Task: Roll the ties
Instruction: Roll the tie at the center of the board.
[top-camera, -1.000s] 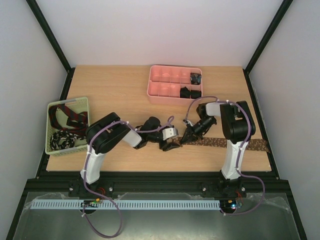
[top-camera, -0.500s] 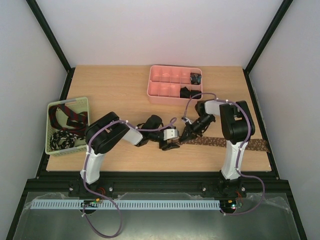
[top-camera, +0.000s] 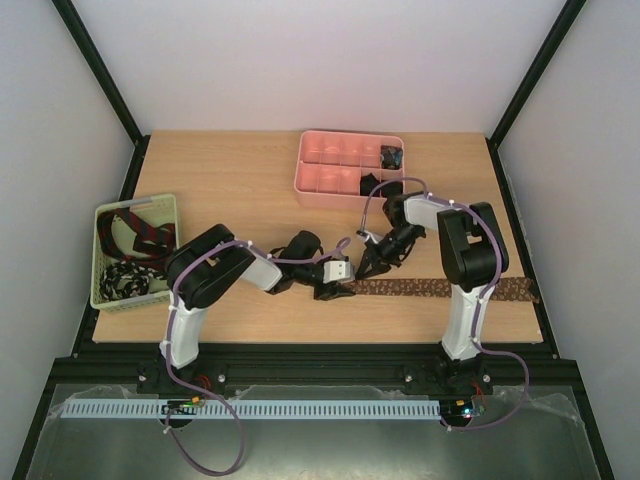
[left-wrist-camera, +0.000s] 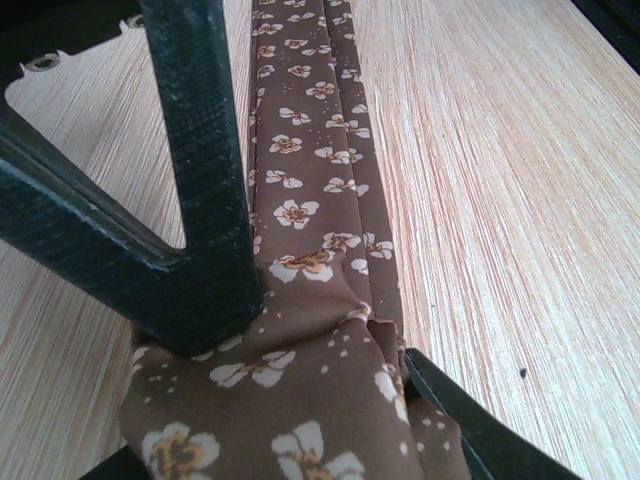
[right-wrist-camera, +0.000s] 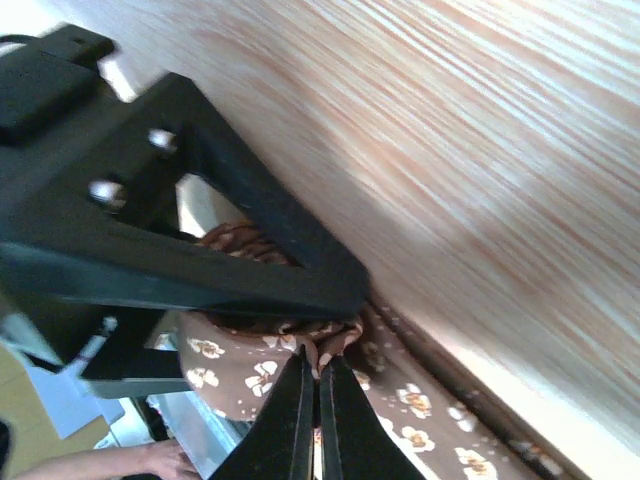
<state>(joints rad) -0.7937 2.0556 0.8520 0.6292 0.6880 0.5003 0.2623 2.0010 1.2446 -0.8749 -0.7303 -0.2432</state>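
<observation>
so the brown tie (top-camera: 440, 288) lies flat along the near side of the table (top-camera: 230, 190), running out to the right edge. left hand (top-camera: 343, 290) has a finger on either side of the bunched-up left end, pinching it. right hand (top-camera: 369, 271) is pressed together, tips down at that same bunch; can't really tell if it's caught any cloth.
</observation>
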